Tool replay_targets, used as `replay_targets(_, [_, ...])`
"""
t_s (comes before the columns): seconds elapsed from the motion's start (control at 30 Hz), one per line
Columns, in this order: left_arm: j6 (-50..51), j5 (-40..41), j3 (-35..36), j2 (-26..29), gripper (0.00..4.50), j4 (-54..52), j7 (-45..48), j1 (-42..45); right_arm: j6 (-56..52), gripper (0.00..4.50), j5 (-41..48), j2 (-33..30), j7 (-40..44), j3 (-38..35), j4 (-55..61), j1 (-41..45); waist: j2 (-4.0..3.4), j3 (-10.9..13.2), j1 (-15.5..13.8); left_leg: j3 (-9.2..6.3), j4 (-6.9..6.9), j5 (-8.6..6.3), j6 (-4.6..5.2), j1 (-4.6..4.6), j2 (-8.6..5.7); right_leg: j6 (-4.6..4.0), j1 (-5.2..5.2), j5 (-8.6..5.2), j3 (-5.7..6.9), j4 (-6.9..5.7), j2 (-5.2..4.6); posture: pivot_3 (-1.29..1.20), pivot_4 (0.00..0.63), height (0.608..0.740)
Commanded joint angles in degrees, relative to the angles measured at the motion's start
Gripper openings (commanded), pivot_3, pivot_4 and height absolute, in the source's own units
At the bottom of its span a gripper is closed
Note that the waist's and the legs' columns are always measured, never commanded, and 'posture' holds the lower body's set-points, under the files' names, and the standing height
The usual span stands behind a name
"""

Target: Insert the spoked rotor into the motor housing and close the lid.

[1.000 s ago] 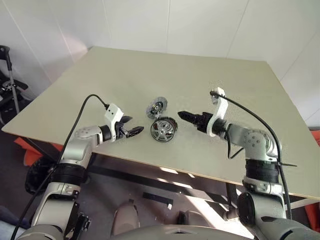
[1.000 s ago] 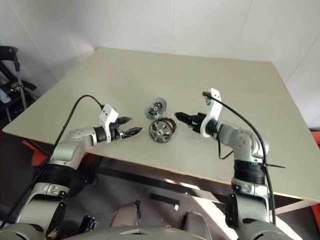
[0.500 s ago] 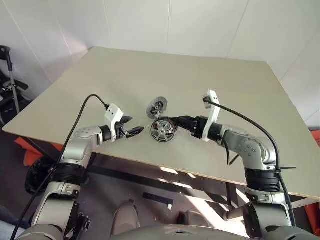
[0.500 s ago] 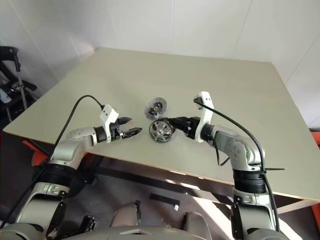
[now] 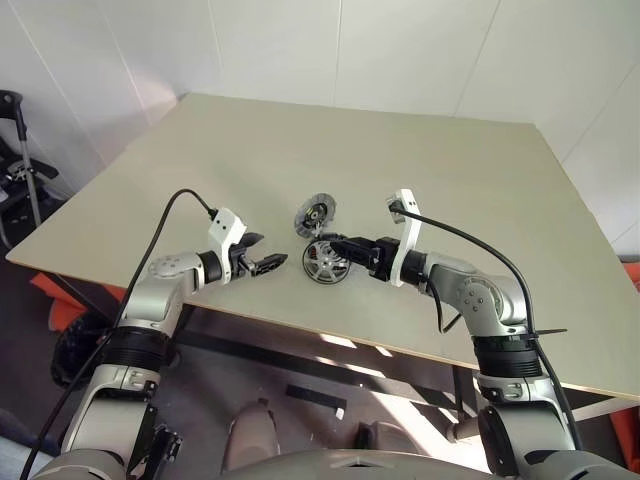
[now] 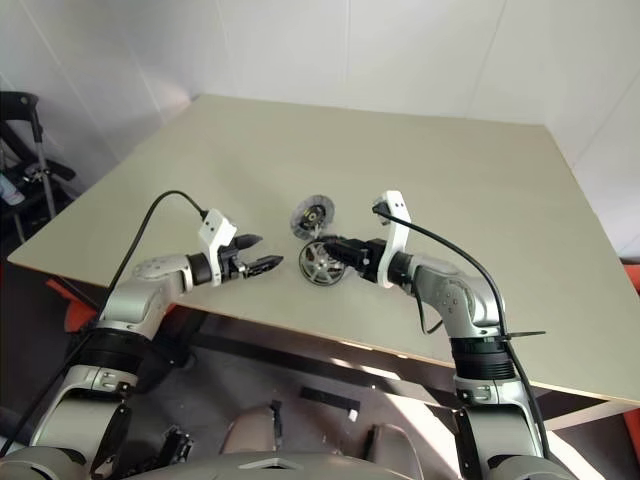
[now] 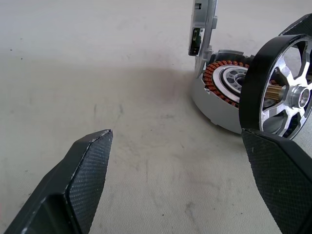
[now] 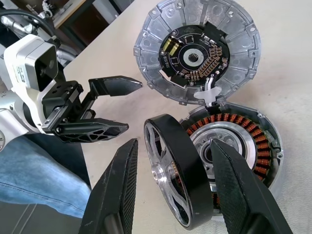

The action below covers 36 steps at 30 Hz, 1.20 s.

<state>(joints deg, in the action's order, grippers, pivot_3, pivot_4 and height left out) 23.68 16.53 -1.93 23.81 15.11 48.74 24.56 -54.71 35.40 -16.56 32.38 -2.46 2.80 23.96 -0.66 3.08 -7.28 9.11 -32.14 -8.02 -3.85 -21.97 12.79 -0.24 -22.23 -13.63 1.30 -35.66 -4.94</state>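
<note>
The spoked rotor point(image 8: 179, 168), black-rimmed with silver spokes, stands on edge on the table, leaning against the motor housing point(image 8: 246, 139) with its copper windings. My right gripper point(image 8: 174, 142) is part open around the rotor, one finger beside each face. The lid point(image 8: 195, 53) stands upright at the housing's far edge, its circuit side facing the right wrist camera. My left gripper point(image 5: 268, 252) hovers open a short way left of the rotor point(image 5: 322, 262) and holds nothing. In the left wrist view the rotor point(image 7: 273, 92) covers part of the housing point(image 7: 214, 105).
The beige table point(image 5: 400, 150) stretches wide behind and to both sides of the parts. Its near edge runs just below both grippers. A black wheeled frame point(image 5: 15, 150) stands on the floor beyond the table's left corner.
My right gripper has swung left from beside the housing and partly closed its fingers round the upright rotor. The left arm has not moved.
</note>
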Motion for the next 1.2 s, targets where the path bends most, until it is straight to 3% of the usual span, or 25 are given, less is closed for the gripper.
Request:
replay_targets(0.03, [-0.51,0.23,0.87,0.68,4.50,-1.78,-0.04,0.81,0.91,2.60,0.39,-0.30,0.90,0.11,1.31,0.52,0.00,0.00,0.00,0.00,0.00,0.00,0.00,0.00,0.00,0.00,0.00,0.00,0.00,0.00,0.00,0.00,0.000,0.740])
replay_targets(0.5, [-0.11,0.47,0.77,0.55,4.50,-1.56,0.25,1.21,1.13,2.60,-0.44,-0.51,1.66,0.87,0.09,-0.86,0.00,0.00,-0.01,0.00,-0.02,0.00,0.00,0.00,0.00,-0.01,0.01,0.00,0.00,0.00,0.00,0.00,0.000,0.740])
replay_targets(0.6, [-0.17,0.43,0.82,0.63,4.50,-1.63,0.22,1.21,1.06,2.07,-0.71,-0.16,1.44,0.74,-0.78,-0.62,0.00,0.00,0.00,0.00,-0.02,0.00,0.01,0.01,0.00,-0.01,0.01,0.00,0.00,-0.01,0.00,0.00,0.000,0.740])
replay_targets(0.77, [-0.30,0.39,0.85,0.68,4.50,-1.69,0.19,1.19,1.00,0.36,-1.12,0.16,1.20,0.24,-1.70,-0.28,0.00,0.00,0.00,0.00,-0.02,0.00,0.01,0.01,0.00,-0.01,0.01,0.01,0.00,-0.01,0.00,0.00,0.000,0.740])
replay_targets(1.0, [-0.53,0.28,0.69,0.58,4.50,-1.38,0.30,1.32,-2.95,0.30,2.00,1.22,-0.16,-3.12,-2.26,1.15,0.00,0.00,0.01,0.00,-0.02,-0.01,0.01,0.01,0.00,-0.01,0.01,0.01,0.00,-0.01,0.00,0.00,0.000,0.740])
replay_targets(1.2, [-0.64,0.25,0.55,0.45,4.50,-1.17,0.43,1.39,-12.24,0.30,10.29,4.41,-5.84,-14.33,-6.71,5.93,0.00,0.00,0.02,0.00,-0.03,0.00,0.01,0.01,0.00,-0.02,0.00,0.01,0.00,-0.03,0.00,0.00,0.000,0.740])
